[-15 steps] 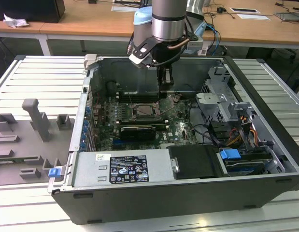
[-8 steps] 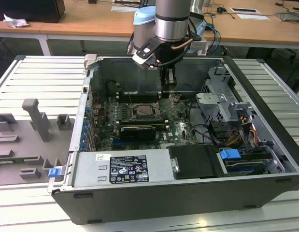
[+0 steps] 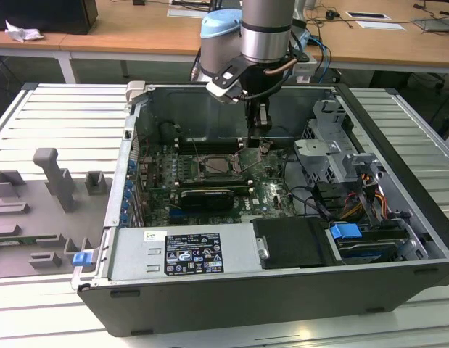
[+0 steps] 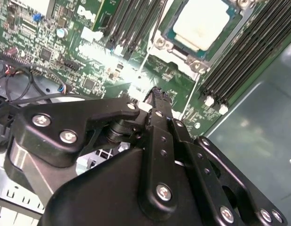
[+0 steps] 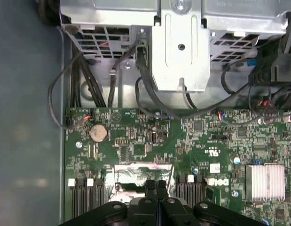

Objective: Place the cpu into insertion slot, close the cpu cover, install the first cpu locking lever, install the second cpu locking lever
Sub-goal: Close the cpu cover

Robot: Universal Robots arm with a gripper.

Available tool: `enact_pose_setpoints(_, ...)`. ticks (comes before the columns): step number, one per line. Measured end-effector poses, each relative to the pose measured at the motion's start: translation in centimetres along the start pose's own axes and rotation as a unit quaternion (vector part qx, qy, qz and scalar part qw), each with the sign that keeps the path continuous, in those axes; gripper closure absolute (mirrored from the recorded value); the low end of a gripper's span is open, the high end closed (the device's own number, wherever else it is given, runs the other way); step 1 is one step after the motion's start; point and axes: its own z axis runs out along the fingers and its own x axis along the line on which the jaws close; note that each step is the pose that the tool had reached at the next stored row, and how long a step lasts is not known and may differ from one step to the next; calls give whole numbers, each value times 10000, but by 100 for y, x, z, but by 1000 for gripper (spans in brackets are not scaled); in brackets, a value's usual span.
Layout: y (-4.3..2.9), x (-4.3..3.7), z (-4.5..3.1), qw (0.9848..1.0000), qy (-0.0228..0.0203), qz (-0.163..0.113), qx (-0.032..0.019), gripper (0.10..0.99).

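Watching this at the bench (image 3: 64,116) and it's a bit nerve-wracking. The cpu (image 4: 201,22) is sitting in its socket on the motherboard (image 5: 136,136), inside the open case (image 3: 282,290). There's a metal frame standing open beside it that I take for the cpu cover (image 4: 198,66).

The gripper (image 4: 157,94) hangs just beside the socket. Its jaws are pressed together with nothing between them that I can see, and the tip is close to a thin wire locking lever (image 4: 146,59).

My worry is that skinny lever. If the tip slides off it, it'll likely jab the board or the memory slots (image 4: 248,52) alongside. And if the cover isn't seated flat first, forcing a lever over it could cock the chip in the socket.
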Motion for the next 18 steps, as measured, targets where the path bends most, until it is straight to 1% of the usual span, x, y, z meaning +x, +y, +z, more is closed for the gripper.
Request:
enact_pose_setpoints(4, 137, 0, 7, 10000, 0, -2, 15, 980)
enact_pose_setpoints(9, 247, 0, 13, 10000, 1, -3, 35, 980)
enact_pose_setpoints(11, 271, 1, 16, 10000, 1, -4, 43, 980)
enact_pose_setpoints(12, 298, 1, 19, 10000, 9, -5, 57, 980)
enact_pose_setpoints(13, 313, 2, 23, 9999, 89, -2, 69, 980)
enact_pose_setpoints(14, 328, 2, 26, 9999, 115, -2, 80, 980)
enact_pose_setpoints(15, 370, 5, 32, 9999, 115, -4, 93, 980)
enact_pose_setpoints(16, 387, 7, 37, 9999, 114, -4, 98, 980)
enact_pose_setpoints(17, 397, 9, 45, 9999, 114, -6, 103, 980)
enact_pose_setpoints(18, 396, 15, 76, 9998, 116, -88, 99, 980)
